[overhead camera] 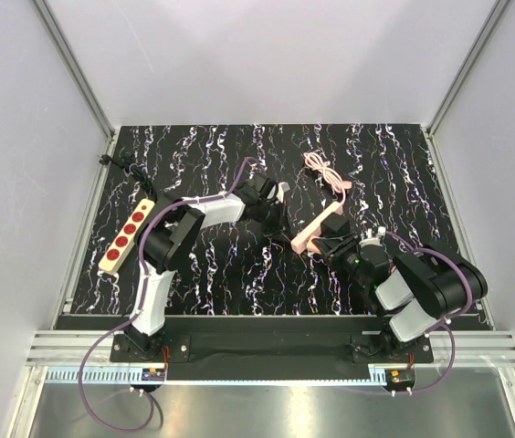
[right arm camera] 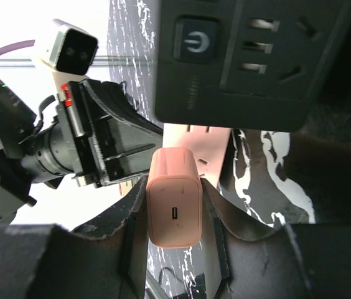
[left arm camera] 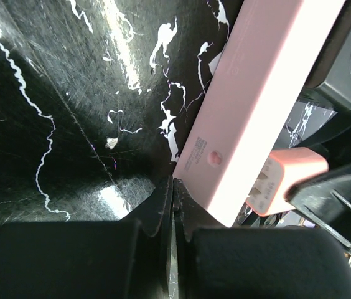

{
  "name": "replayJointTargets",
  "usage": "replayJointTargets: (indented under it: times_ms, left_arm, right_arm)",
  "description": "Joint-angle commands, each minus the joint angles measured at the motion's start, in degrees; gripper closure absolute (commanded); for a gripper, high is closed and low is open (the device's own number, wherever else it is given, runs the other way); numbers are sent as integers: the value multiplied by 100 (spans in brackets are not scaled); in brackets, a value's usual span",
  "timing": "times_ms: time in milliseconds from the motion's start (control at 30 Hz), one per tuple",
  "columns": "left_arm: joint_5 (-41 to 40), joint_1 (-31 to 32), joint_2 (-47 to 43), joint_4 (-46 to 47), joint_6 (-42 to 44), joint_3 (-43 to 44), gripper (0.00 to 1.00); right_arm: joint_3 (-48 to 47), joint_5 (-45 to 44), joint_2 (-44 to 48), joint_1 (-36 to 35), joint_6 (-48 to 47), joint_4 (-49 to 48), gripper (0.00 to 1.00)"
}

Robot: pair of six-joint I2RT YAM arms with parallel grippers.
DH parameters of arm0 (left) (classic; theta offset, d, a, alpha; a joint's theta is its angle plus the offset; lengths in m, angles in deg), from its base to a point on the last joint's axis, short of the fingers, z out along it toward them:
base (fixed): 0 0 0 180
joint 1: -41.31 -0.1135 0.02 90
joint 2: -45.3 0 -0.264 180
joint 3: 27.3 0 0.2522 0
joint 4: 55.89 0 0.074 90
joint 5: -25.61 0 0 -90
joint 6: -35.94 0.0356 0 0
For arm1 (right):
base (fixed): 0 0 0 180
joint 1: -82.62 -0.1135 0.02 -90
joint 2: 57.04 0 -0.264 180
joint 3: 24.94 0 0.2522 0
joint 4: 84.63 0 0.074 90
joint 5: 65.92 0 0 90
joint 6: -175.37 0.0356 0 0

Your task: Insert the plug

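Observation:
The small pale-pink plug (right arm camera: 174, 205) sits between my right gripper's fingers (right arm camera: 132, 218), its back face with a small port towards the camera. In the left wrist view the plug (left arm camera: 284, 180) hangs just beside the near end of the long pink power strip (left arm camera: 256, 106), prongs towards the strip. My right gripper (overhead camera: 323, 243) is shut on the plug at the strip's (overhead camera: 317, 228) near end. My left gripper (left arm camera: 174, 196) is shut and empty, with its tips against the corner of the strip's end. It reaches in from the left in the top view (overhead camera: 278, 217).
A dark grey socket block with a power button (right arm camera: 250, 56) is right above the plug. The strip's coiled pink cord (overhead camera: 326, 173) lies behind it. A beige strip with red sockets (overhead camera: 128, 235) lies at the table's left side. White walls enclose the black marbled table (overhead camera: 239, 155).

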Motion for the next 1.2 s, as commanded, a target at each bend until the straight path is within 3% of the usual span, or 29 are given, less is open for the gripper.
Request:
replayJointTargets:
  times_ms: [0, 533, 900, 1167]
  left_arm:
    - [65, 40, -365, 216, -52, 65, 97]
    - [118, 207, -339, 286, -122, 127, 98]
    - [320, 541, -277, 743, -499, 39, 100]
    - [671, 726, -207, 1270, -887, -32, 100]
  right_arm:
    - [219, -220, -217, -76, 51, -823, 100]
    - [210, -448, -482, -182, 130, -1157, 100]
    - [281, -870, -701, -331, 420, -1395, 100]
    - [79, -1098, -1342, -577, 675, -1561, 100]
